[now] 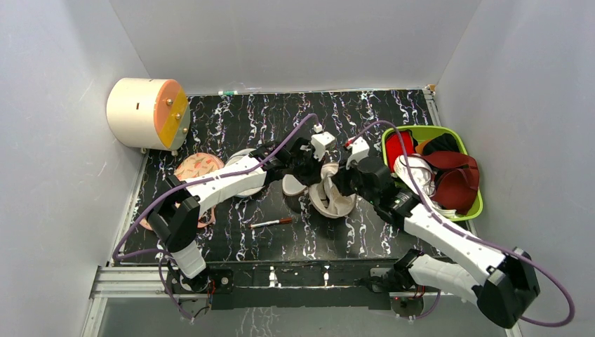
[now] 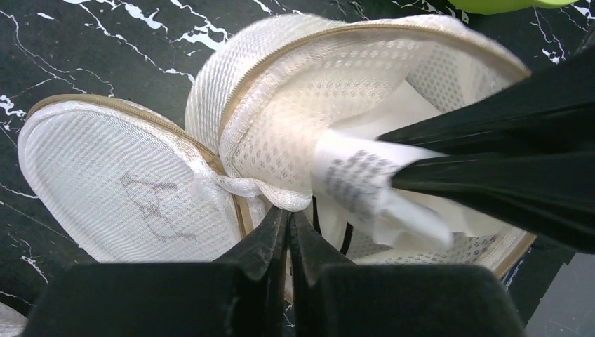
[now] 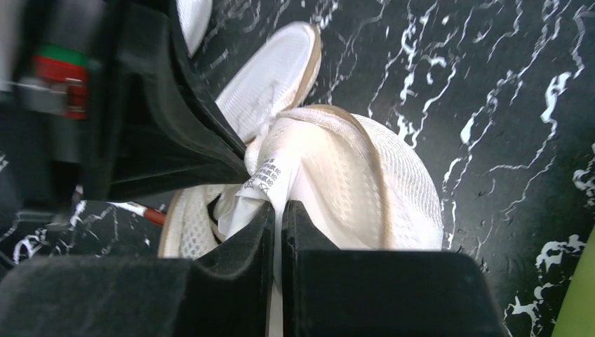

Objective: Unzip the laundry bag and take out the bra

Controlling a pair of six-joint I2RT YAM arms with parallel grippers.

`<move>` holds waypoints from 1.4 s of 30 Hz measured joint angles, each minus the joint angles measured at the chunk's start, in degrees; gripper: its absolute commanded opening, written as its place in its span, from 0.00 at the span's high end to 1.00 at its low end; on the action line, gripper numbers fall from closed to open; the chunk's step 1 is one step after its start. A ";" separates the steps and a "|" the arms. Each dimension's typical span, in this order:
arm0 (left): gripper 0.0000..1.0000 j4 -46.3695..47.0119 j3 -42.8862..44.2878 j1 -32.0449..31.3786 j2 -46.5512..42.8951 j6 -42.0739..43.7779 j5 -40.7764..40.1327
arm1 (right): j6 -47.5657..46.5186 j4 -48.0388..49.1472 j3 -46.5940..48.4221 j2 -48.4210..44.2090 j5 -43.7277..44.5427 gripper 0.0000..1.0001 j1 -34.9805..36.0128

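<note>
Cream-beige round mesh laundry bag: unzipped, mouth gaping, lying mid black marbled surface. White padded bra, thin black straps: inside the bag's mouth. Left fingers: pinched tight on the bag's rim mesh. Right fingers: in the bag's mouth, clamped on the bra's care label.

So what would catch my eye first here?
Two black-and-white arms meet mid-table over an unzipped cream laundry bag: the left gripper pinches its edge, the right gripper a white printed label at its opening. A lime-green basket of clothes sits right, a cream drum with an orange face far left.
</note>
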 measured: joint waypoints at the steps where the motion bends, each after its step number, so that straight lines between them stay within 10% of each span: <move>1: 1.00 -0.02 0.00 0.00 0.00 0.02 -0.13 | 0.63 0.07 0.00 -1.75 0.42 1.00 0.00; 22: 1.00 -0.07 -0.22 0.00 -0.04 0.07 -1.68 | 7.72 -1.79 9.57 -12.39 4.13 1.00 0.00; 42: 1.00 -0.20 -0.26 0.00 -0.22 0.09 -2.36 | -2.12 -6.54 28.44 -17.55 29.35 1.00 0.02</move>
